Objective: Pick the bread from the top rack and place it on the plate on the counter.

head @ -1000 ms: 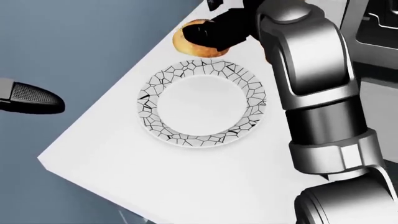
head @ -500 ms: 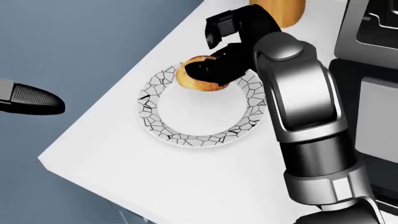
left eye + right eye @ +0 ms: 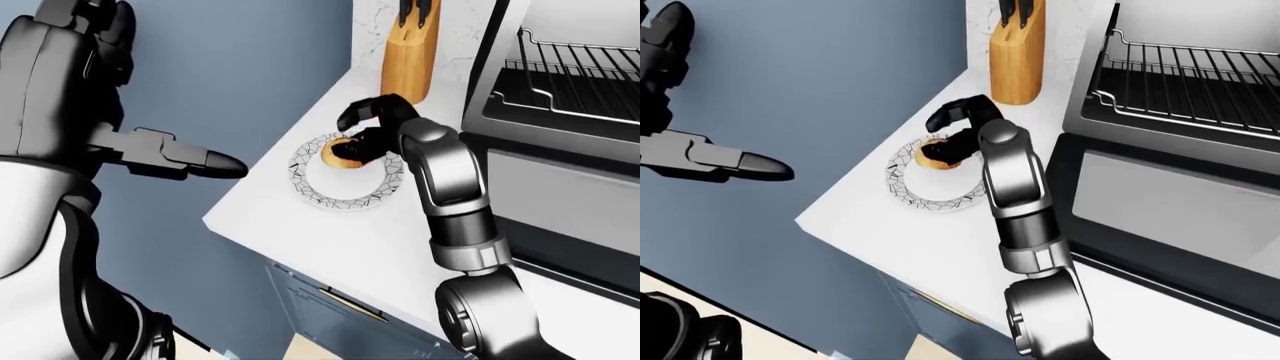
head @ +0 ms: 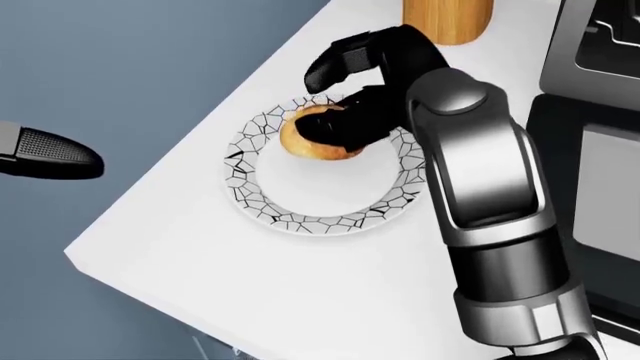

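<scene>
Golden-brown and round, the crusty bread roll sits over the upper left part of the white plate with the black crackle-pattern rim, partly on the patterned rim and partly over the plain centre. Whether it already rests on the plate or hangs just above it cannot be told. The robot's black three-fingered right hand is on it: the lower fingers press against the roll's right side, while one finger arches above, clear of the crust. So the grip looks partly closed round the bread, not fully clamped.

The plate lies near the left edge of the white counter, with blue wall beyond. A wooden knife block stands farther up the counter, and the open oven with its wire rack is to the right. The left hand hovers off the counter, well apart; its fingers are spread open.

Judging from here, the roll is off-centre toward the rim, so a release with sideways drag could roll it off the plate onto the counter, perhaps toward the nearby edge. A finger catching the rim could also shift the plate.
</scene>
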Controlling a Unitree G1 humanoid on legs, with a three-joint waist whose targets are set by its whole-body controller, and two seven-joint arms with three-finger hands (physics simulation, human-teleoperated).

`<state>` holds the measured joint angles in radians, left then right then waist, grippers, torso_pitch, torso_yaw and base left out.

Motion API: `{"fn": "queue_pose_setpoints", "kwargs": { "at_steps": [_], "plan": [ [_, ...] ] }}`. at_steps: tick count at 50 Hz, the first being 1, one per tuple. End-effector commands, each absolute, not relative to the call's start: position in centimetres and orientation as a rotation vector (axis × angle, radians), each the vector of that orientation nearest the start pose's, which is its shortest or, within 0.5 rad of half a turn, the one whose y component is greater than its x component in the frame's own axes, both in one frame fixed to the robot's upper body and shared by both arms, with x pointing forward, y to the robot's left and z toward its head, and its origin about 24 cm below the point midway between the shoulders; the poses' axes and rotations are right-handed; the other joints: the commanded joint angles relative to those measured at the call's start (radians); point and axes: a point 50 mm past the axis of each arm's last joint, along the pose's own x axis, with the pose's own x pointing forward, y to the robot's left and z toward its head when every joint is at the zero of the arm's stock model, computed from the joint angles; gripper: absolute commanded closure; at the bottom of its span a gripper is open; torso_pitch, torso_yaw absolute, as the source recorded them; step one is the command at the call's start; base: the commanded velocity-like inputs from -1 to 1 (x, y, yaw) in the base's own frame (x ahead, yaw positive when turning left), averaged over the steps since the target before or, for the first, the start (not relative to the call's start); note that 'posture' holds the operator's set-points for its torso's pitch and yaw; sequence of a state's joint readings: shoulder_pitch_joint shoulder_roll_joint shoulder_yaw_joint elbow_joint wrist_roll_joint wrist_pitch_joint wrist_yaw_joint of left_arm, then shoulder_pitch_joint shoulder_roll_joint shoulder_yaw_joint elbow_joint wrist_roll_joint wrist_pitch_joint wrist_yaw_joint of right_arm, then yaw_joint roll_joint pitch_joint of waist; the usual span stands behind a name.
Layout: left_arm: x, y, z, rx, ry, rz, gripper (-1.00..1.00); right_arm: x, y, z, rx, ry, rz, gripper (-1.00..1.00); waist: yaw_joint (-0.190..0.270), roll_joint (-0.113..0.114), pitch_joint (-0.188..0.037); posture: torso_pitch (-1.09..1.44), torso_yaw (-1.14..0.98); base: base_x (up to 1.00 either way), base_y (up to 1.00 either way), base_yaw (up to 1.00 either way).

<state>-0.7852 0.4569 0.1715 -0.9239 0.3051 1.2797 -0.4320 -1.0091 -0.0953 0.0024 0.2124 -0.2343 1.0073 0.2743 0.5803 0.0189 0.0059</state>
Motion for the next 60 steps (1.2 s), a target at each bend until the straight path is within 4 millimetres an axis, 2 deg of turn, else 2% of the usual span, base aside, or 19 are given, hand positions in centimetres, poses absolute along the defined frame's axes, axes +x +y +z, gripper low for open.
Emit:
{"fn": "queue_pose_setpoints", "kwargs": {
  "at_steps": [1,3,4,8,12,13,18,19,21,22,32,48,50,57,60],
  "plan": [
    [21.5,19.0,32.6,0.453,-0.486,0.115,-1.0,37.1,-9.7,24.2,-0.326,0.141,0.224,0.32,0.001,0.001,-0.027,0.0,0.47,0.0,0.0,0.0],
    [21.5,19.0,32.6,0.453,-0.486,0.116,-1.0,37.2,-9.7,24.2,-0.323,0.141,0.222,0.26,0.001,0.001,-0.026,0.0,0.47,0.0,0.0,0.0],
    [21.5,19.0,32.6,0.452,-0.486,0.117,-1.0,37.2,-9.7,24.2,-0.324,0.141,0.225,0.16,0.001,0.001,-0.026,0.0,0.47,0.0,0.0,0.0],
    [21.5,19.0,32.5,0.451,-0.486,0.117,-1.0,37.3,-9.6,24.3,-0.326,0.138,0.225,0.12,0.0,0.002,-0.027,0.0,0.47,0.0,0.0,0.0],
    [21.4,19.0,32.5,0.452,-0.485,0.118,-1.0,37.3,-9.5,24.2,-0.329,0.138,0.229,-0.06,0.0,0.002,-0.028,0.0,0.47,0.0,0.0,0.0],
    [21.4,19.1,32.5,0.453,-0.484,0.119,-1.0,37.3,-9.5,24.3,-0.328,0.136,0.229,-0.18,0.0,0.002,-0.028,0.0,0.47,0.0,0.0,0.0],
    [21.3,19.1,32.5,0.452,-0.485,0.12,-1.0,37.2,-9.5,24.4,-0.327,0.133,0.231,-0.32,-0.001,0.002,-0.028,0.0,0.47,0.0,0.0,0.0],
    [21.3,19.1,32.5,0.453,-0.484,0.118,-1.0,37.2,-9.6,24.5,-0.328,0.132,0.229,-0.63,-0.001,0.002,-0.028,0.0,0.47,0.0,0.0,0.0],
    [21.4,19.0,32.4,0.452,-0.484,0.118,-1.0,37.3,-9.6,24.7,-0.323,0.127,0.226,-0.83,-0.001,0.002,-0.028,0.0,0.47,0.0,0.0,0.0],
    [21.4,19.0,32.4,0.452,-0.484,0.117,-1.0,37.2,-9.5,24.9,-0.319,0.123,0.227,-1.0,-0.001,0.002,-0.028,0.0,0.47,0.0,0.0,0.0],
    [21.4,19.0,32.5,0.454,-0.484,0.117,-1.0,36.5,-9.2,26.9,-0.303,0.079,0.229,-1.0,0.001,0.001,-0.026,0.0,0.47,0.0,0.0,0.0],
    [21.8,18.4,32.3,0.45,-0.485,0.096,-1.0,33.7,-7.7,31.3,-0.307,-0.036,0.256,-1.0,0.004,0.003,-0.019,0.0,0.47,0.0,0.0,0.0],
    [21.7,18.1,32.5,0.438,-0.491,0.077,-1.0,33.1,-7.7,31.7,-0.308,-0.045,0.258,-1.0,0.004,0.004,-0.018,0.0,0.47,0.0,0.0,0.0],
    [21.3,16.9,32.9,0.448,-0.504,0.035,-1.0,27.9,-7.8,33.2,-0.311,-0.068,0.267,-1.0,0.011,-0.003,-0.006,0.0,0.47,0.0,0.0,0.0],
    [21.2,16.5,33.1,0.45,-0.512,0.018,-1.0,27.6,-7.6,33.7,-0.311,-0.08,0.27,-1.0,0.01,-0.001,-0.002,0.0,0.47,0.0,0.0,0.0]
  ]
}}
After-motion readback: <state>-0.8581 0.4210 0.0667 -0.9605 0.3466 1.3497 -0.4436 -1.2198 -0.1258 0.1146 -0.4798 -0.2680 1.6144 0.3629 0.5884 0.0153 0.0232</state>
